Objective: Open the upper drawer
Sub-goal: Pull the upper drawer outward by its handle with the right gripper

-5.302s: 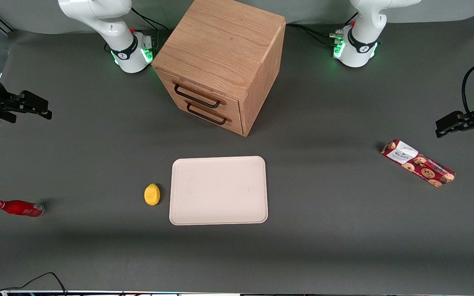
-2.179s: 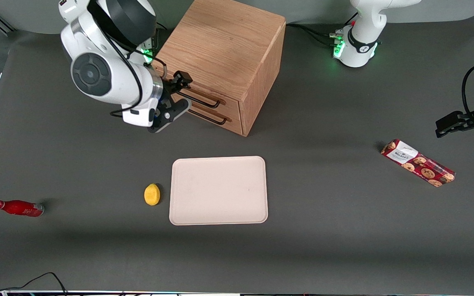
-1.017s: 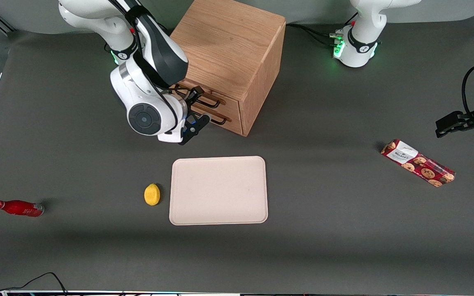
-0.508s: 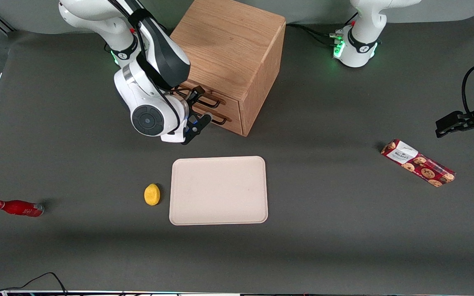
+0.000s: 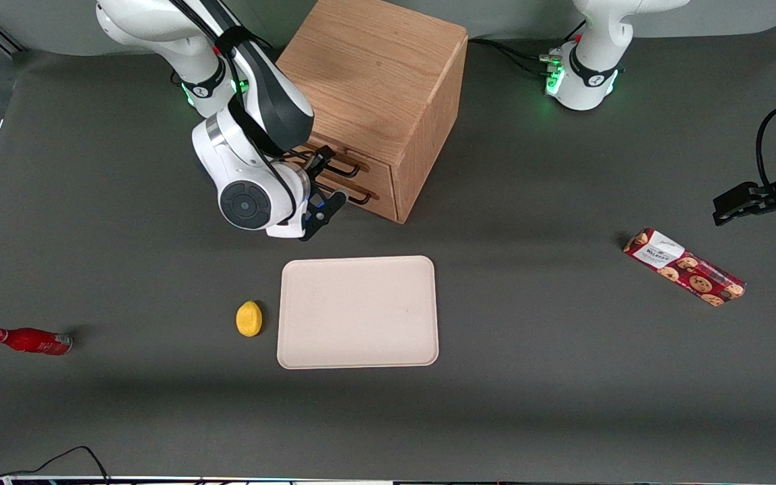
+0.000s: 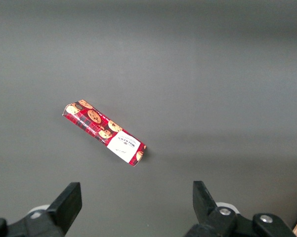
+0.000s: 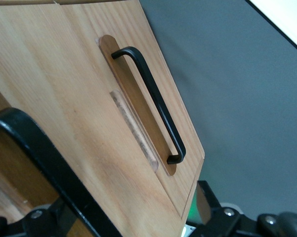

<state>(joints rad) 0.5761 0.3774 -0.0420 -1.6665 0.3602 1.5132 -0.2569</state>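
Observation:
The upper drawer (image 5: 381, 174) of the light oak cabinet (image 5: 368, 74) is shut. Its thin black handle (image 5: 346, 166) is partly covered by my right arm's wrist. My gripper (image 5: 327, 178) is open and empty, right in front of the drawer fronts. One finger (image 5: 322, 154) is above the upper handle and the other (image 5: 332, 201) is down by the lower drawer's handle (image 5: 360, 198). In the right wrist view the upper handle (image 7: 39, 158) is a thick black bar very close to the fingers (image 7: 207, 205). The lower handle (image 7: 155, 106) shows whole, farther off.
A cream tray (image 5: 358, 312) lies nearer the front camera than the cabinet, with a yellow lemon (image 5: 248, 318) beside it. A red bottle (image 5: 29, 341) lies at the working arm's end. A red cookie box (image 5: 684, 267) lies toward the parked arm's end and also shows in the left wrist view (image 6: 105, 133).
The right arm swung in from the table's end to the drawer fronts. Over the last second it shifted only slightly. The drawer has not moved.

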